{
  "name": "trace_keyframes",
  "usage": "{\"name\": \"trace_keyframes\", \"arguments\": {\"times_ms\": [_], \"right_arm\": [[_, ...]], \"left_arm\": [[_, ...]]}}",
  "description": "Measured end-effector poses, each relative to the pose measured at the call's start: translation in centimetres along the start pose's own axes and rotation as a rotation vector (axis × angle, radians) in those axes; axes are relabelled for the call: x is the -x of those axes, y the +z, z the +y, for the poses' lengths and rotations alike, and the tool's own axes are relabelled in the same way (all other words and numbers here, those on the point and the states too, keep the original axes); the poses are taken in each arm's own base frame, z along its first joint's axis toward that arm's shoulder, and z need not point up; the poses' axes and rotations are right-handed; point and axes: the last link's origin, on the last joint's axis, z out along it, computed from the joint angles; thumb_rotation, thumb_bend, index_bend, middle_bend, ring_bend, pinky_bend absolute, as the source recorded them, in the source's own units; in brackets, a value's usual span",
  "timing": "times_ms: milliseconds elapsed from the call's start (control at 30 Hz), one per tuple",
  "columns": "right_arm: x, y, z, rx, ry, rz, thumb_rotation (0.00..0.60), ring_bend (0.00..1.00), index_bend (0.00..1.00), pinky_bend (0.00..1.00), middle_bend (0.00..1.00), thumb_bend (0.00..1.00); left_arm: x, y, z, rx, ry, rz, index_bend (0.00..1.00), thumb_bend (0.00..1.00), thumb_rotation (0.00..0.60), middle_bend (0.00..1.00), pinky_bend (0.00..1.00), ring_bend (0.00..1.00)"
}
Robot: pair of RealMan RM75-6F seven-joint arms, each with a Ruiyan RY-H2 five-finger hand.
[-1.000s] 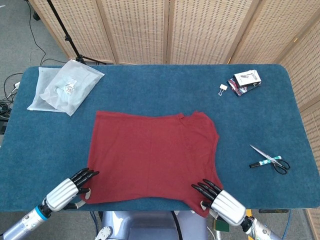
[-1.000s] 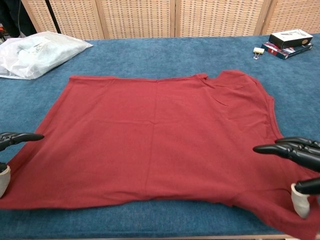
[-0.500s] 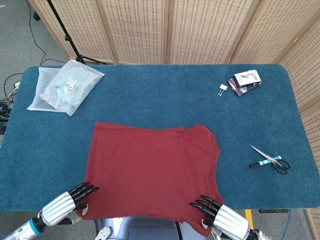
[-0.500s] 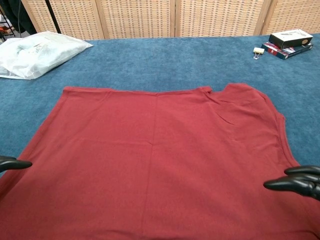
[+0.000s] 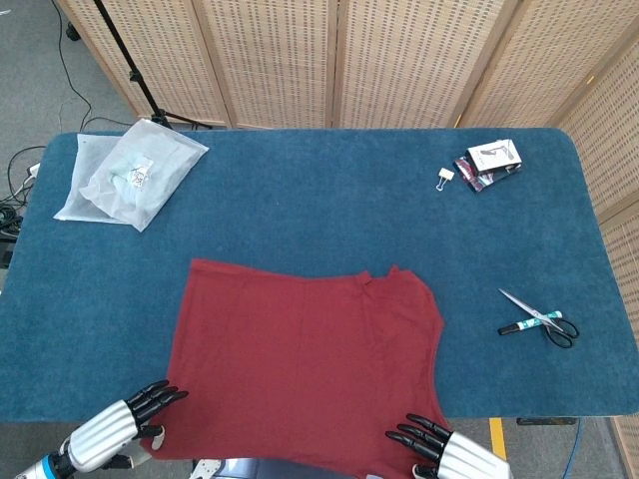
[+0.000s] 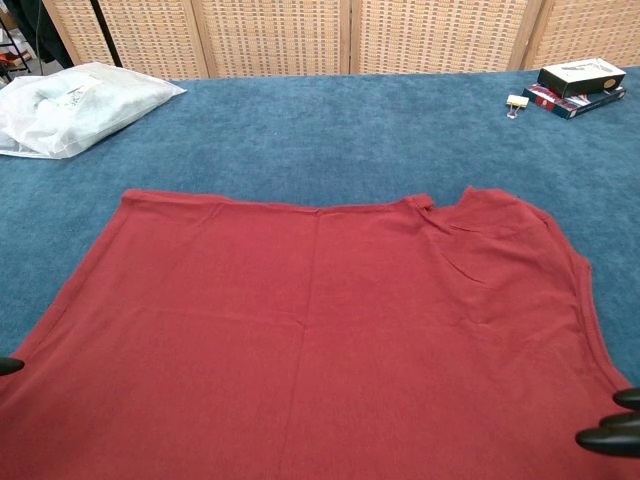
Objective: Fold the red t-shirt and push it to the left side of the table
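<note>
The red t-shirt [image 5: 305,364] lies flat on the blue table [image 5: 300,200], its near hem drawn past the table's front edge. My left hand [image 5: 118,426] grips the shirt's near left corner. At the near right corner my right hand [image 5: 447,454] holds the cloth, fingers on top. In the chest view the red t-shirt [image 6: 320,340] fills the lower frame. Only dark fingertips of the left hand [image 6: 8,366] and the right hand [image 6: 615,432] show at its edges there.
A clear plastic bag [image 5: 130,175] lies at the far left corner. A binder clip [image 5: 444,178] and small boxes [image 5: 491,162] sit at the far right. Scissors and a pen [image 5: 539,321] lie near the right edge.
Both hands have drawn back toward me, dragging the shirt toward the near edge. Its hem now hangs over the front of the table.
</note>
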Motion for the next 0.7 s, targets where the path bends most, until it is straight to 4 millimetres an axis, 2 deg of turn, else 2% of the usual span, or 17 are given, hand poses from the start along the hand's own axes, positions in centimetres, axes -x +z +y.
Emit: {"name": "trace_keyframes", "arguments": {"times_ms": [333,700], "right_arm": [[-0.3,0.2,0.5,0.014,0.012,0.027,0.6,0.0,0.63,0.0,0.0,0.57],[-2.5,2.7,3.3,0.113,0.035,0.123,0.6,0.0,0.63,0.0,0.0,0.57]], "left_arm": [[0.0,0.6,-0.1,0.001,0.004,0.028,0.7,0.44,0.6,0.0,0.0,0.0],[-1.9,3.8,-1.8,-0.052,0.03,0.117,0.7,0.44,0.6,0.0,0.0,0.0]]}}
